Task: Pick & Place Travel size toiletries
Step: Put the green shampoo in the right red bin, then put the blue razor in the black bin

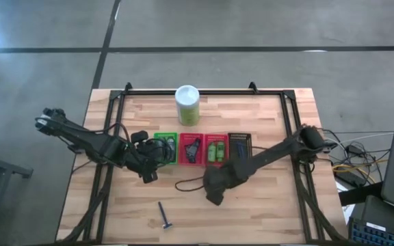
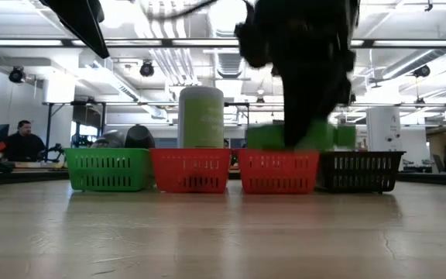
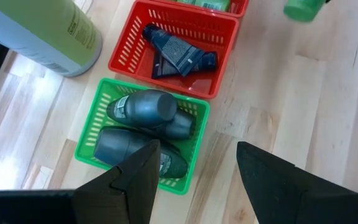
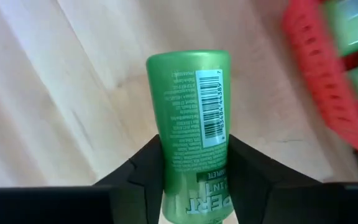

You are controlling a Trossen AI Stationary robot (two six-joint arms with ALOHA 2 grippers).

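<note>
My right gripper [image 1: 213,195] hangs in front of the row of baskets, shut on a bright green small bottle [image 4: 188,99]. My left gripper [image 3: 197,146] is open, above the near edge of the green basket [image 3: 98,118]. In that basket, dark grey oval bottles [image 3: 145,112] lie on one another. Dark flat packets [image 3: 176,53] lie in the first red basket [image 1: 191,149]. More green bottles [image 1: 216,150] sit in the second red basket. One thin dark-blue T-shaped stick [image 1: 164,215] lies flat on the table near its front edge. My right gripper pinches the green bottle between its two fingers at the labelled end [image 4: 185,155], one finger [image 4: 145,158] on each side. The rest of the bottle sticks out forward past the fingertips. In the low view the gripper is above the table, so the bottle is lifted clear.
A tall white-and-green canister [image 1: 187,104] stands behind the baskets. A black basket [image 1: 239,147] ends the row on the right. A dark cable [image 1: 190,184] loops across the wood between the grippers. Bare tabletop [image 1: 265,212] lies toward the near edge. People sit in the room beyond.
</note>
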